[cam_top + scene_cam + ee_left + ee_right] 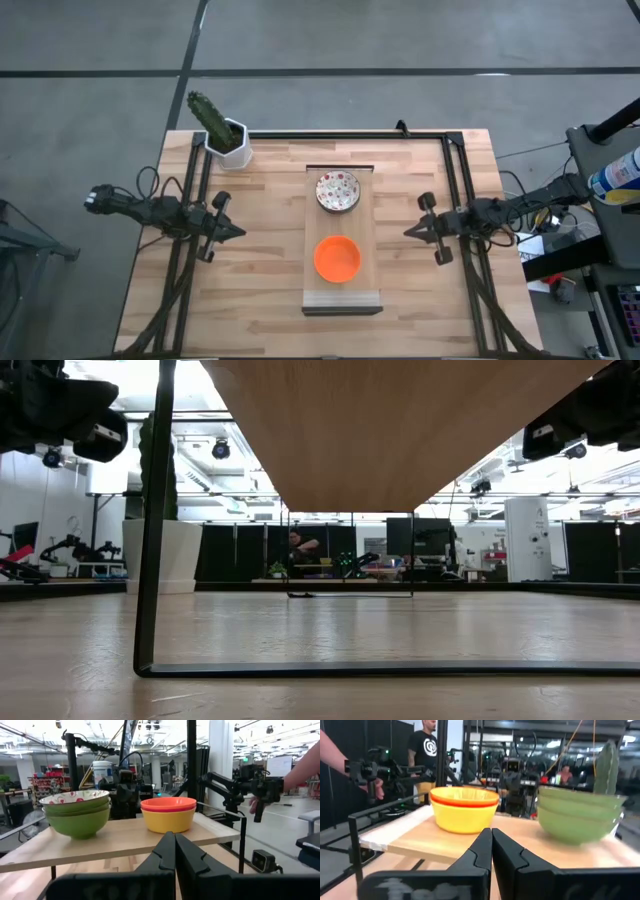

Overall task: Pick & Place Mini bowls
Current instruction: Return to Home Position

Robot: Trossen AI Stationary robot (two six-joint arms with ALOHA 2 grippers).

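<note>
Fingers of the left tool (238,232) press flat together with nothing between them — the right tool (410,232) is pinched together the same way, equally empty. Both hover above the light wooden counter (270,300), tips pointing at each other across a raised wooden shelf (340,225). On that shelf sit two stacks of small round bowls: a plain yellow bowl (168,822) carrying a red bowl (168,809) and, topmost, an orange bowl (168,802); beside it, a stack of bowls green outside and white with coloured speckles inside (76,812). Seen from the left tool, the speckled stack lies ahead to its left — the yellow-based one ahead to its right. Neither tool touches any bowl.
</note>
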